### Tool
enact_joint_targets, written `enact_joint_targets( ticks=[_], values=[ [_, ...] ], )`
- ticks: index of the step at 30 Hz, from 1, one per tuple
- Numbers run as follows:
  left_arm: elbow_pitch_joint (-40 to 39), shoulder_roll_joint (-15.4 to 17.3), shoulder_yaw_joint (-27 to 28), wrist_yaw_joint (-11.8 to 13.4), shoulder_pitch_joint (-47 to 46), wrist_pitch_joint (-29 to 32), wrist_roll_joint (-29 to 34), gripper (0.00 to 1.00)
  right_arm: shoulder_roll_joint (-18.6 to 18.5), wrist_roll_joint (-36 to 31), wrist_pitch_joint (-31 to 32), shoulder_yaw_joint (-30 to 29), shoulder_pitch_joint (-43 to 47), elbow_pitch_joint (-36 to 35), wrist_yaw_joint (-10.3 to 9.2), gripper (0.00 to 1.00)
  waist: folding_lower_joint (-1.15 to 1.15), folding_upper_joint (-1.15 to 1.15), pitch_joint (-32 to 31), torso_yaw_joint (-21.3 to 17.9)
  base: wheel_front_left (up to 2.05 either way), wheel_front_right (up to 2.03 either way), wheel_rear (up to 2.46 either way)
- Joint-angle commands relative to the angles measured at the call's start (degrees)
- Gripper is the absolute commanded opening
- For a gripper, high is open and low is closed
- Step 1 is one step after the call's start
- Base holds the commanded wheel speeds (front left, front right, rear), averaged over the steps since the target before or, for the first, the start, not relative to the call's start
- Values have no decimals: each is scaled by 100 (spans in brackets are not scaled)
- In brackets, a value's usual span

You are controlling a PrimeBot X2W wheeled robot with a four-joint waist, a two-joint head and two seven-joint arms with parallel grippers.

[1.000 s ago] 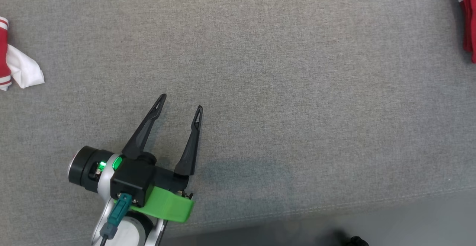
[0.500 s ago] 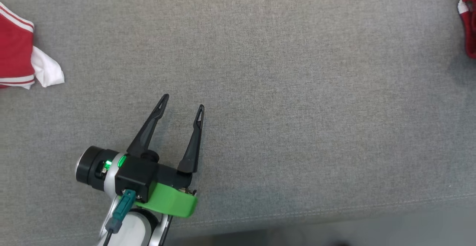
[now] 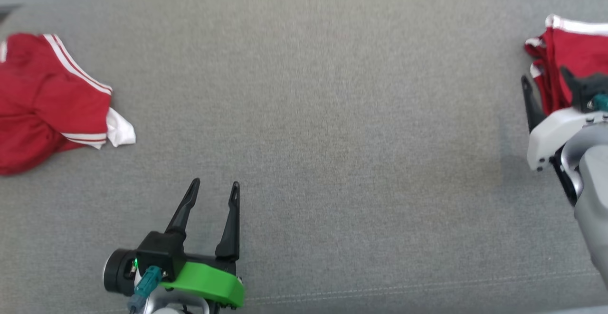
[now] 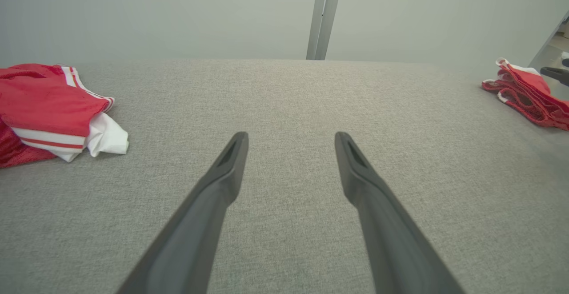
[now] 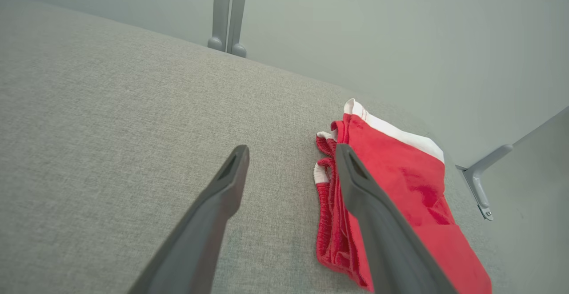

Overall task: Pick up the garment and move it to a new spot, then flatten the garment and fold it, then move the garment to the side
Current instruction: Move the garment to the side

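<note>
Showing a grey fabric-covered bench (image 3: 332, 114) from the head, with two red garments at opposite sides and a broad bare stretch between them.

Left hand (image 3: 214, 183): low and left of centre in the head view, above the bench's near edge. Its two dark fingers stand wide apart and point away from the robot. In the left wrist view, the left hand (image 4: 291, 136) frames bare bench (image 4: 289, 89) in the gap.

Right hand (image 3: 545, 75): at the right edge of the head view, on a pale forearm. Its fingers are spread wide. In the right wrist view, the right hand (image 5: 292, 148) has one finger over bare bench (image 5: 89, 107), while the other crosses the near hem of the folded garment (image 5: 400, 178). Whether that finger touches the cloth cannot be told.

Folded garment (image 3: 574, 50): red with white trim, lying flat in stacked layers at the bench's far right, close to its edge. It shows small at the right of the left wrist view (image 4: 524, 91).

Crumpled garment (image 3: 47, 100): red with white stripes and a white corner poking out, heaped at the far left and well apart from both hands. It also shows at the left of the left wrist view (image 4: 44, 102).

Behind the bench, a grey metal post (image 4: 324, 14) rises against a plain pale wall.
</note>
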Motion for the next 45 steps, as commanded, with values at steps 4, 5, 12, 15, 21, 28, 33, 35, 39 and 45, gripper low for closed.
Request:
enact_joint_targets(
  ticks=[4, 5, 12, 15, 21, 28, 33, 35, 39, 45],
  values=[
    [143, 10, 186, 148, 337, 12, -228, 100, 130, 483, -42, 76, 746, -395, -9, 100, 0, 0, -1347, 195, 0, 0, 0],
    [159, 26, 220, 168, 381, 20, -259, 100, 136, 569, -30, 69, 881, -495, -10, 100, 0, 0, -1436, 220, 0, 0, 0],
    [315, 82, 486, 363, 539, -20, -416, 100, 399, 863, 59, -190, 1756, -1325, -9, 100, 0, 0, -1738, 385, 0, 0, 0],
    [492, 47, 532, 349, 522, -80, -496, 100, 639, 844, 124, -472, 2234, -1813, -10, 100, 0, 0, -1839, 468, 0, 0, 0],
    [902, 209, 401, 211, 413, -47, -365, 100, 1183, 771, 315, -908, 2990, -2577, -8, 100, 0, 0, -1959, 569, 0, 0, 0],
    [1262, 278, 445, 195, 345, -171, -368, 100, 1729, 503, 597, -1001, 3708, -3261, -8, 100, 0, 0, -1982, 601, 0, 0, 0],
    [1333, 194, 701, 231, 502, -346, -571, 100, 1882, 516, 601, -1000, 4086, -3521, -8, 100, 0, 0, -2020, 611, 0, 0, 0],
    [1285, 139, 849, 200, 614, -398, -686, 100, 1899, 770, 552, -887, 4207, -3534, -8, 100, 0, 0, -2048, 613, 0, 0, 0],
    [1119, 108, 1084, -14, 820, -461, -843, 100, 1894, 942, 491, -729, 4407, -3523, -8, 100, 0, 0, -2094, 627, 0, 0, 0],
    [607, -4, 1508, -465, 1257, -468, -696, 100, 1896, 939, 479, -701, 4597, -3538, -8, 100, 0, 0, -2142, 663, 0, 0, 0]
  ],
)
